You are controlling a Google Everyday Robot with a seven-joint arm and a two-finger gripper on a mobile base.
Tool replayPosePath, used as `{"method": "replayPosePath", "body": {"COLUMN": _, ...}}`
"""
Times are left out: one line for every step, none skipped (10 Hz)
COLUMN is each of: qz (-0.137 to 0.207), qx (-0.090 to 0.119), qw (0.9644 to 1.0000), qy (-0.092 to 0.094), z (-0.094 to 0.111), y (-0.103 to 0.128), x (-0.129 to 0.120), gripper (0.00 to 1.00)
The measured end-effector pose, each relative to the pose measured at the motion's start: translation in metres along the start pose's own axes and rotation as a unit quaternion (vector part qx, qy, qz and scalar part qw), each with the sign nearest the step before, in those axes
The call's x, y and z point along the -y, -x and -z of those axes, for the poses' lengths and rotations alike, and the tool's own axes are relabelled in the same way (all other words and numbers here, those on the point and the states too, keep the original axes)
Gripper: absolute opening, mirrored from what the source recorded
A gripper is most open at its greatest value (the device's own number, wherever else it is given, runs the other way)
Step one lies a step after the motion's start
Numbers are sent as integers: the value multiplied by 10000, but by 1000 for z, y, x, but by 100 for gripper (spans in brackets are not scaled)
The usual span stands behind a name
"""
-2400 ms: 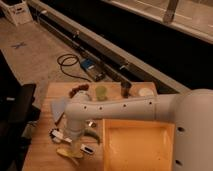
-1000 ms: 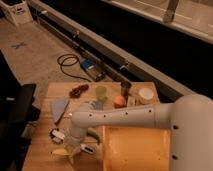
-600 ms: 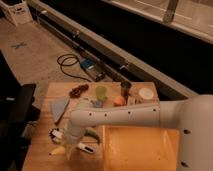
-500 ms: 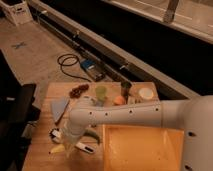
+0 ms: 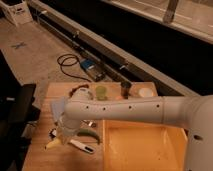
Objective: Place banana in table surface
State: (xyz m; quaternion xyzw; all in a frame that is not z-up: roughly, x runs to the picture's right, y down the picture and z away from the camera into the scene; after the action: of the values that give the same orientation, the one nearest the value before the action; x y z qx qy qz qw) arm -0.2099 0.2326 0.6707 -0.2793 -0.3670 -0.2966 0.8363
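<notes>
The banana (image 5: 53,144) is small and yellow and lies low over the front left of the light-brown table surface (image 5: 41,116), just under the tip of my gripper (image 5: 65,133). I cannot tell whether the banana rests on the wood or is held. My white arm reaches in from the right, across the table, and ends at the gripper, which points down at the banana. A green curved pod (image 5: 90,134) and a white-handled tool (image 5: 82,147) lie just right of the gripper.
A big yellow tub (image 5: 145,149) fills the table's right front. A green cup (image 5: 101,92), a brown cup (image 5: 125,89), a white bowl (image 5: 145,92) and a reddish item (image 5: 80,91) stand along the back edge. A black object (image 5: 19,107) stands left of the table.
The gripper and the banana have shifted a little to the left and toward the back of the table. The pod and the tool stay where they were.
</notes>
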Motion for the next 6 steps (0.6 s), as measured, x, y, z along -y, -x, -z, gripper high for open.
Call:
{"method": "replayPosePath", "body": {"qz": 73, "qx": 104, "qw": 9999, "qy": 75, "z": -12, "y": 6, "x": 2, "gripper": 0}}
{"method": "replayPosePath", "body": {"qz": 153, "qx": 247, "qw": 9994, "qy": 212, "z": -31, "y": 16, "x": 6, "gripper": 0}}
{"method": "replayPosePath", "body": {"qz": 158, "qx": 358, "qw": 9987, "qy": 314, "z": -43, "y": 19, "x": 5, "gripper": 5}}
{"method": "replayPosePath", "body": {"qz": 151, "qx": 431, "qw": 9982, "qy": 389, "z": -49, "y": 20, "x": 2, "gripper": 11}}
{"method": "replayPosePath", "body": {"qz": 130, "qx": 504, "qw": 9975, "qy": 485, "z": -56, "y": 21, "x": -1, "gripper": 22}}
{"method": "replayPosePath", "body": {"qz": 97, "qx": 527, "qw": 9968, "qy": 592, "z": -61, "y": 20, "x": -5, "gripper": 35}}
